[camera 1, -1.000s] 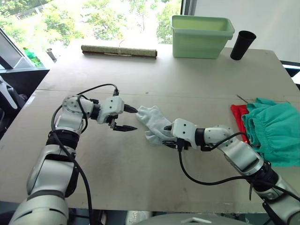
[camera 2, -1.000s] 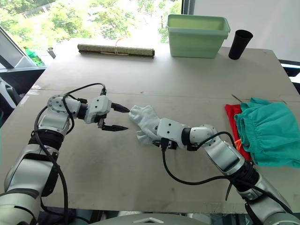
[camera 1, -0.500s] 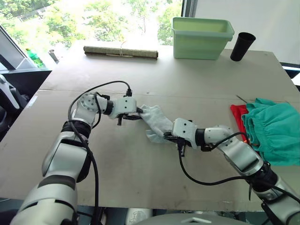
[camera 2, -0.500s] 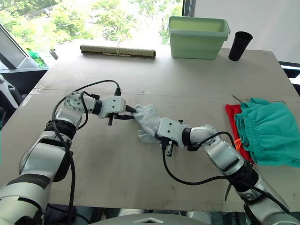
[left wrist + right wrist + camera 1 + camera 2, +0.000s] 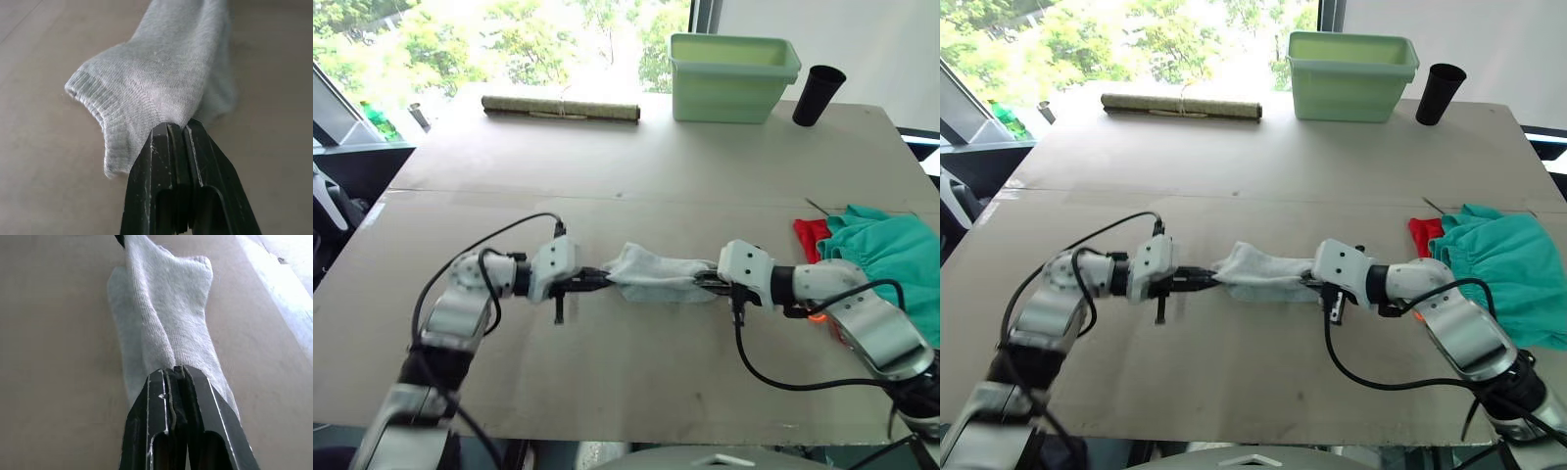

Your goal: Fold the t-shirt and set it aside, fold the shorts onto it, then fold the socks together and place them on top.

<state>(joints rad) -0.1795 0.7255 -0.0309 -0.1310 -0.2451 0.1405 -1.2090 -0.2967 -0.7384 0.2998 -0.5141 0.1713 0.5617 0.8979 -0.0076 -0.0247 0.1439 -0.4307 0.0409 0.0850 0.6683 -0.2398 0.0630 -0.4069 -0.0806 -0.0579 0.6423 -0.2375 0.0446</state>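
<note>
Pale grey socks (image 5: 661, 273) lie stretched in a line across the middle of a grey table (image 5: 636, 166). The left gripper (image 5: 604, 281) is clamped tight on one end and the right gripper (image 5: 707, 282) on the other. Teal shorts (image 5: 891, 264) lie over a red t-shirt (image 5: 810, 238) at the table's right edge.

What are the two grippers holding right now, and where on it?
The socks, stretched between them: the left gripper pinches one end, the right gripper the opposite end.
</note>
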